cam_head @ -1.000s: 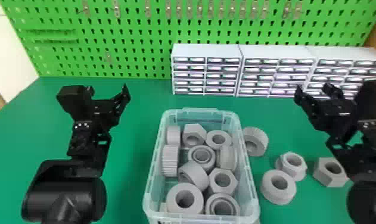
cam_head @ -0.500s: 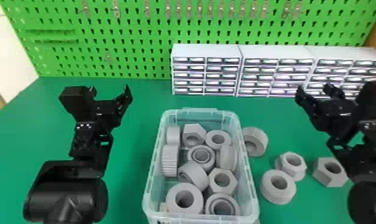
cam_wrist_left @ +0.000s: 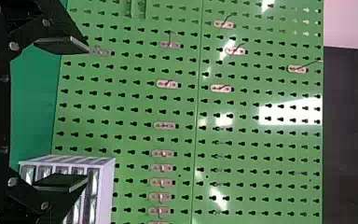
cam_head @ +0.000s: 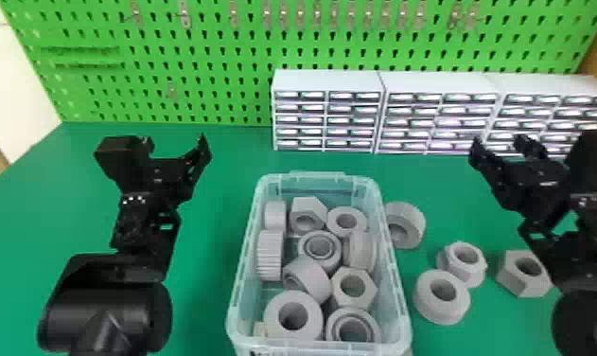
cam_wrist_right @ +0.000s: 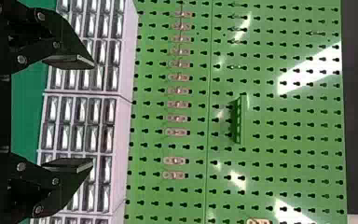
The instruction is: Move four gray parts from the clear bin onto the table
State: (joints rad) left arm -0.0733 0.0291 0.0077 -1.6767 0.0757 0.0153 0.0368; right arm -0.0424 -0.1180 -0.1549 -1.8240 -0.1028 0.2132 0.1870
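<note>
Across the green table (cam_head: 207, 284), right of our clear bin (cam_head: 401, 326), lie four gray parts (cam_head: 428, 307), so we're likely finished, left gripper (cam_wrist_left: 87, 114) and right gripper (cam_wrist_right: 93, 113) spread and empty.

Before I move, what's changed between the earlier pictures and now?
The left gripper has shifted very slightly right, toward the clear bin. Nothing was grasped or let go. The right gripper looks about where it was, and the gray parts in the bin and on the table stayed put.
</note>
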